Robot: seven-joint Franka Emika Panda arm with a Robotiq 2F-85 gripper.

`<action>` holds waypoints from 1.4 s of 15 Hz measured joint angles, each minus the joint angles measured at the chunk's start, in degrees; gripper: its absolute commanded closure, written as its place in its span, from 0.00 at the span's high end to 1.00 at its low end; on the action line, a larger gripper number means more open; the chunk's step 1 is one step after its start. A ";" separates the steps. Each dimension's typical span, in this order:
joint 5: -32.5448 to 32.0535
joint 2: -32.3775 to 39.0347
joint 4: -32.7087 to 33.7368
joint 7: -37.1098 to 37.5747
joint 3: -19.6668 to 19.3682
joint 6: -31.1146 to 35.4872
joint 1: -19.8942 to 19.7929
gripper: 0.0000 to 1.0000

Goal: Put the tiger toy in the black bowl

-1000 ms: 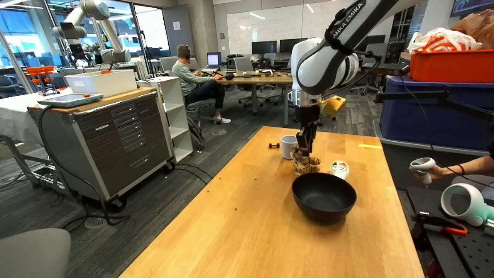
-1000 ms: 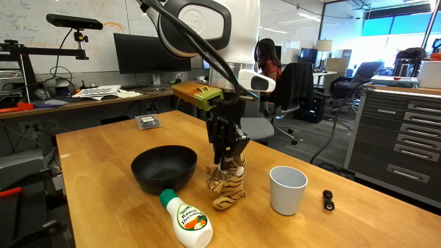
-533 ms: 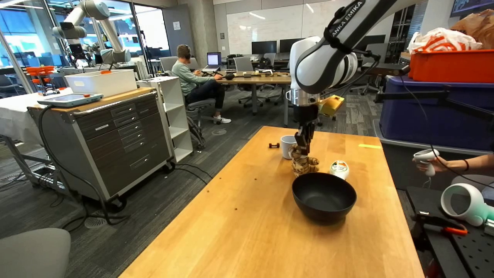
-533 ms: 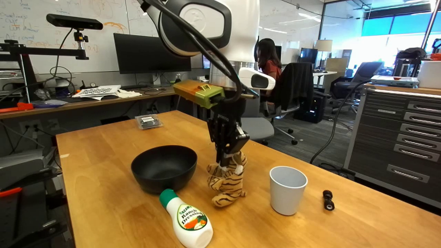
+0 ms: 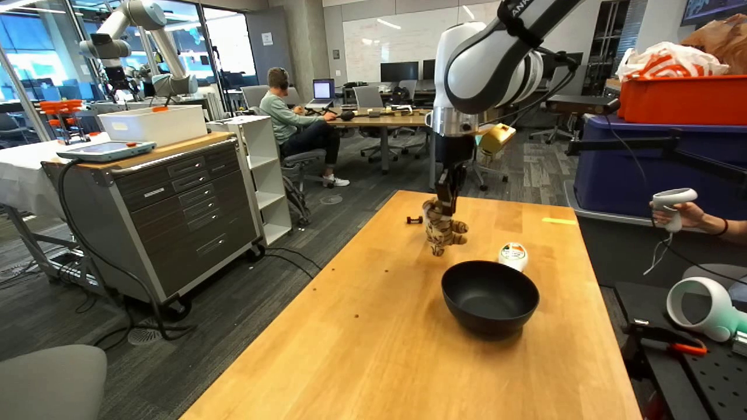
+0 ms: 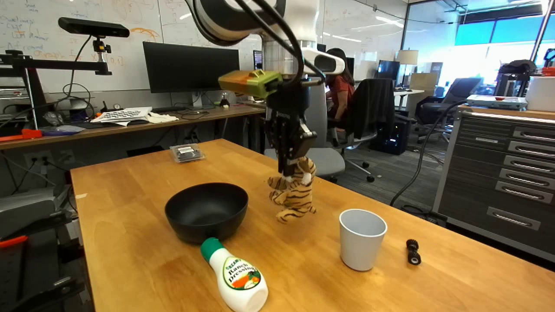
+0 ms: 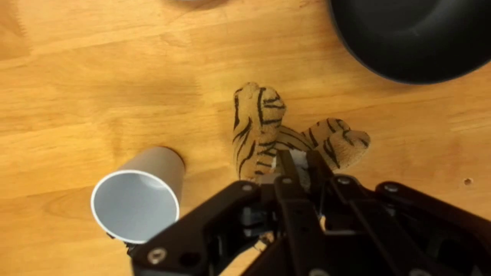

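Observation:
The tiger toy (image 6: 299, 199) is tan with dark stripes and white patches. It hangs from my gripper (image 6: 287, 171), which is shut on it, and appears raised above the table in both exterior views (image 5: 440, 233). In the wrist view, the fingertips pinch a white part of the toy (image 7: 255, 126), and its striped limbs stick out on both sides; the rest is hidden under the gripper (image 7: 299, 155). The black bowl (image 6: 207, 212) stands upright on the table beside the toy, with nothing seen in it. It also shows in an exterior view (image 5: 490, 300) and at the wrist view's top right (image 7: 414, 42).
A light grey mug (image 6: 362, 240) stands near the toy, also in the wrist view (image 7: 136, 205). A white ranch dressing bottle (image 6: 240, 277) lies by the bowl. A small dark dumbbell-shaped piece (image 6: 413, 251) and a clear plastic box (image 6: 187, 153) are on the table.
My gripper has risen with the tiger toy in it, lifting it off the table. In an exterior view the toy has come in front of the mug. The bowl and bottle have not moved.

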 measured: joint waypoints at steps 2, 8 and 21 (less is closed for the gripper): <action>0.00 -3.06 -0.72 -0.03 0.79 -0.44 0.29 0.04; -0.15 -14.09 -8.09 -0.39 1.54 -1.68 2.96 0.04; 0.45 -23.49 -24.47 -8.78 1.54 -3.60 5.76 0.04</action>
